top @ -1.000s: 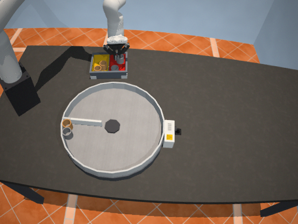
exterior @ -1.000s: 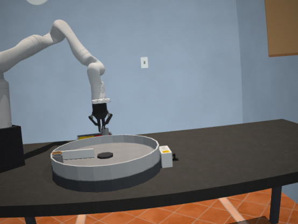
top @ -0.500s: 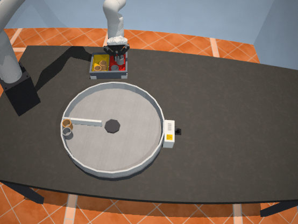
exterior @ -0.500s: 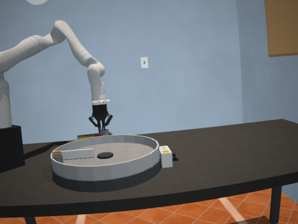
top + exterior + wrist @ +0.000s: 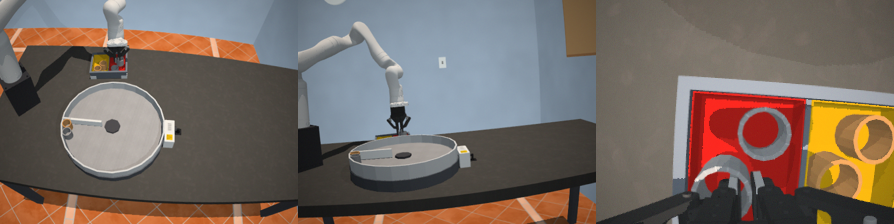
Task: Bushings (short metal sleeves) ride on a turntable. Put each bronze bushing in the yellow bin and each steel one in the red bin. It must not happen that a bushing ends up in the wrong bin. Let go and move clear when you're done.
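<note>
Over the red bin (image 5: pixel 122 69) (image 5: pixel 721 147), the black two-fingered pincer (image 5: pixel 116 57) (image 5: pixel 399 132) (image 5: pixel 745 185) is nearly closed, apparently pinching a grey steel bushing (image 5: pixel 120 62) (image 5: pixel 723 162) by its wall; another steel bushing (image 5: pixel 114 68) (image 5: pixel 765 134) stands inside the bin.

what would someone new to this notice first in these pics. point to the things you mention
The big round turntable (image 5: pixel 112 151) (image 5: pixel 421 146) dominates the dark table, with one bronze bushing (image 5: pixel 67 123) (image 5: pixel 355 152) and one steel bushing crowded together at its left edge in the top view. Next comes the bright red and yellow pair of bins beyond it, where the gripper (image 5: pixel 117 57) (image 5: pixel 399 133) (image 5: pixel 745 185) holds another steel bushing by its wall over the red side.
</note>
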Robot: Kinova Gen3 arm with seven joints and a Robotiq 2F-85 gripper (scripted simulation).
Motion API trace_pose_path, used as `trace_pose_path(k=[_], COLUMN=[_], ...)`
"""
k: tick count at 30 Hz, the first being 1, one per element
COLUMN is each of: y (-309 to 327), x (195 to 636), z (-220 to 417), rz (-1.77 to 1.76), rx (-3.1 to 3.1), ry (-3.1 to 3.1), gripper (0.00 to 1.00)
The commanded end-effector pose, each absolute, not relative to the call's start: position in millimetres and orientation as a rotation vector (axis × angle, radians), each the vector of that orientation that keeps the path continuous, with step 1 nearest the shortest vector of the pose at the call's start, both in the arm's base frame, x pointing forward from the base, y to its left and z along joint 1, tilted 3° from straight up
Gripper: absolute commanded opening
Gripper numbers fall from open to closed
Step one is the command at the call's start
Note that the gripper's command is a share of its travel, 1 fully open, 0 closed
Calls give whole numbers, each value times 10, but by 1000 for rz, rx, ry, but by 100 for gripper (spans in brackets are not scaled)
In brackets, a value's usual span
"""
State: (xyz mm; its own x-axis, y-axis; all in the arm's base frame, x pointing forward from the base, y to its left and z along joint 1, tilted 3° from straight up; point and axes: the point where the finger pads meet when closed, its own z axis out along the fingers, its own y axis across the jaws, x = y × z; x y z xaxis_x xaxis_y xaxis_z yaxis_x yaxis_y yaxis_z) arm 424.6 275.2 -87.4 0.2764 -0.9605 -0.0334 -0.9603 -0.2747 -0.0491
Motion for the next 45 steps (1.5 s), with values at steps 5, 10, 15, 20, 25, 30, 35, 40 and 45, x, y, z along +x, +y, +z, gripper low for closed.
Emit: trace_pose_path(k=[5,10,15,20,25,30,35,40,45], y=[2752,2753,2753,2755,2755,2757,2759,2759,2760], x=[4253,4255,4255,4257,4257,4257,4259,4260,4262], z=[-882,-930,-943,-991,-991,-1002,-1050,-1074,-1111], rz=[-5,-6,-6,-6,-6,-6,-6,-6,-6], rx=[-2460,-2460,-2460,-2461,-2461,-2460,-2460,-2460,-2461], ry=[1855,1855,1855,1855,1855,1855,1855,1855,1855], gripper=[0,0,0,0,0,0,0,0,0])
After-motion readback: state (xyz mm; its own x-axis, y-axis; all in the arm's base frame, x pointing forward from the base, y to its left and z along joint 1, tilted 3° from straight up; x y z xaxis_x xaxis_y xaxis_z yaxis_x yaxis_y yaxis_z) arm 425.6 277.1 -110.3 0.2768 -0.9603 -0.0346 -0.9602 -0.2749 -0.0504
